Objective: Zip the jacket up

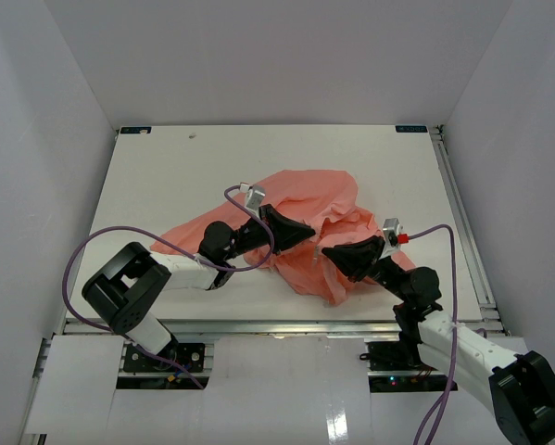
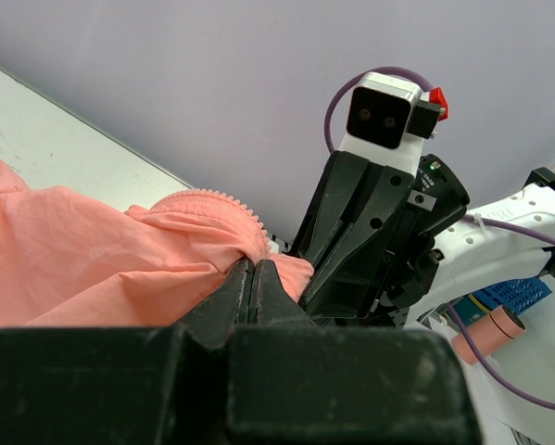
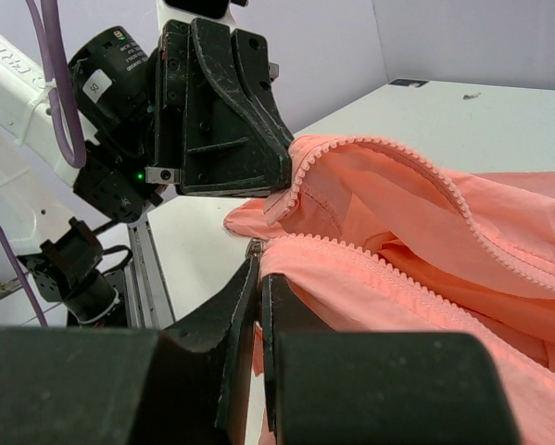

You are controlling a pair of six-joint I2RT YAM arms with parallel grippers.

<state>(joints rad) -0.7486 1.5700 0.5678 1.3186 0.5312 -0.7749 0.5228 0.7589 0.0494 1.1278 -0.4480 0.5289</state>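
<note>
Top view, jacket: the salmon-pink jacket [image 1: 319, 199] lies bunched on the white table [image 1: 212, 167], a little right of centre, with one part trailing toward the left arm.
Top view, left gripper: the left gripper [image 1: 309, 233] reaches in from the left, its tips at the jacket's near front edge.
Top view, right gripper: the right gripper [image 1: 327, 250] comes in from the right and faces the other, tips near each other. This looks meant to bring the two front edges together.
Left wrist view, fingers: the left fingers [image 2: 240, 283] are pressed fully together, with a fold of pink fabric pinched at their tips.
Left wrist view, zipper: a row of zipper teeth [image 2: 217, 197] arcs just above that fold, so the grip is likely on one zipper edge.
Left wrist view, opposite tool: the right gripper's black body stands just behind the fold. Its tips are hidden by fabric here.
Right wrist view, fingers: the right fingers [image 3: 282, 311] are clamped shut on the lower zipper edge [image 3: 351, 264], near its end.
Right wrist view, upper edge: the left gripper holds the end of the upper zipper edge [image 3: 397, 148] raised, just above the lower one.
Right wrist view, gap: the two toothed edges are apart and spread wider toward the right, so the zip is not yet joined.
Step in hand: probably aligning the two bottom ends so they can be engaged. The slider itself is too small to identify.
</note>
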